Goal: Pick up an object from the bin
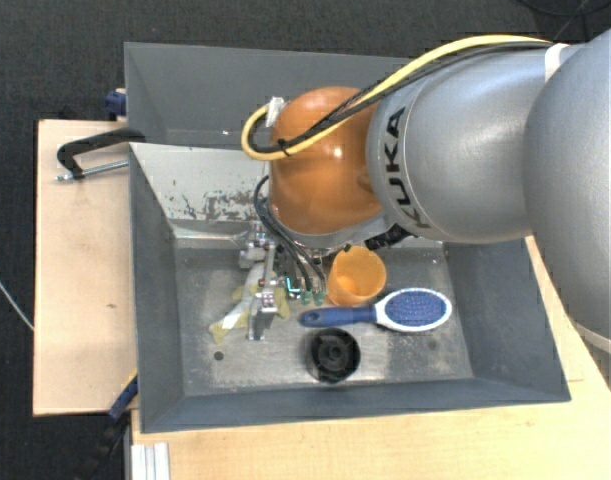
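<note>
Bin (165, 298) of grey metal seen from above, with sloping walls and a flat floor. Robot arm (485, 138), big and silver, reaches in from the right, with an orange cover (320, 173) and a looping yellow cable (425, 63) at its wrist. Below the cover the fingers (257, 318) hang down to the floor, left of the middle, and from where I stand I cannot tell whether they are apart or together. Their tips are at a pale cream scrap (228, 322) that lies flat on the floor and stretches off to the lower left; whether they touch it I cannot say. Just right of them is an orange cup (357, 278), partly under the arm. In front of the cup lies a blue-handled brush (385, 313), its white oval head pointing right. Near the front wall sits a black round cap (333, 356)
</note>
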### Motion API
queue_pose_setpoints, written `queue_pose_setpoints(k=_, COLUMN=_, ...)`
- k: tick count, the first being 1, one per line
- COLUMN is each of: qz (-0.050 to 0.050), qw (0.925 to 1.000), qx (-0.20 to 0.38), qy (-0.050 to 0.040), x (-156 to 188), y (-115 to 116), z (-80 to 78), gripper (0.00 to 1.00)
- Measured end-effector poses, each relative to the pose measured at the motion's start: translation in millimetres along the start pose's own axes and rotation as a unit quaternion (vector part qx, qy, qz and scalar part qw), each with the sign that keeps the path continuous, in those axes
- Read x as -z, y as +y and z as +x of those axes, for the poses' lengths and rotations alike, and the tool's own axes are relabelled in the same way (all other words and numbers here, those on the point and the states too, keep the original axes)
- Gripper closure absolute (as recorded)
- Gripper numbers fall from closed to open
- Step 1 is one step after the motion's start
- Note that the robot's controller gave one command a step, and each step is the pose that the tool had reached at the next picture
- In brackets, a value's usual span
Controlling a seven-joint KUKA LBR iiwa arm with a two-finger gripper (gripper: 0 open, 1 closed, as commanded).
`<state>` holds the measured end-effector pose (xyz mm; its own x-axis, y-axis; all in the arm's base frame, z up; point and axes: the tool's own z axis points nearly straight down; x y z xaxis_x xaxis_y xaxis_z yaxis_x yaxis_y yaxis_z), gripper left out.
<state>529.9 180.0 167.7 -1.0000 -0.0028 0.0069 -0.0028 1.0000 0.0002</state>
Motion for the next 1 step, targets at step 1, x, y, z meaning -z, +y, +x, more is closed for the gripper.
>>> queue_pose_setpoints(k=1, qz=-0.003, qw=0.9982, qx=-0.059, qy=-0.0086, x=-96.4, y=-5.1, z=6.3, gripper=0.0)
